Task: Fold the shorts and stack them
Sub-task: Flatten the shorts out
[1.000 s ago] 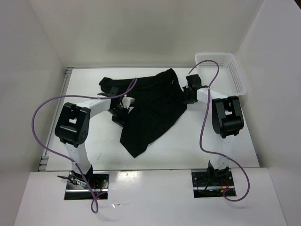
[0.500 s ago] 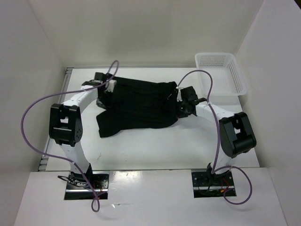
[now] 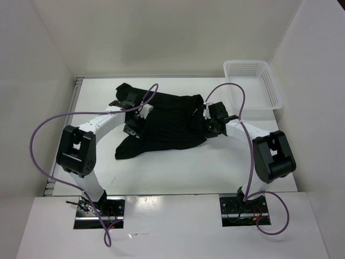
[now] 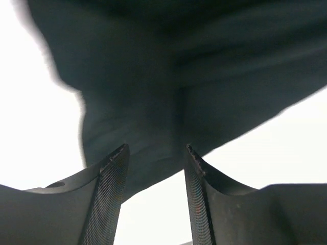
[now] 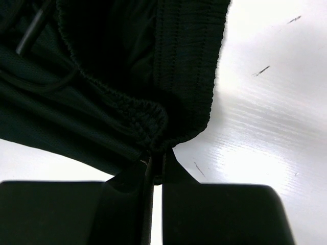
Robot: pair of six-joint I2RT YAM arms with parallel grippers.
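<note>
The black shorts [image 3: 167,124] lie spread across the middle of the white table [image 3: 215,167], one leg trailing to the near left. My left gripper [image 3: 133,121] hovers over their left part. In the left wrist view it [image 4: 156,149] is open, with nothing between the fingers; the shorts [image 4: 179,76] lie just beyond the tips. My right gripper [image 3: 206,123] is at the shorts' right edge. In the right wrist view it [image 5: 156,155] is shut on the ribbed waistband [image 5: 189,61], with a drawcord showing at the left.
A white mesh basket [image 3: 253,83] stands at the back right corner of the table. White walls enclose the table on the left, back and right. Purple cables [image 3: 43,129] loop over both arms.
My left gripper has moved from the shorts' far left corner toward the middle and now stands open. The shorts' left leg has swung farther to the left. The right gripper moved toward the near side.
</note>
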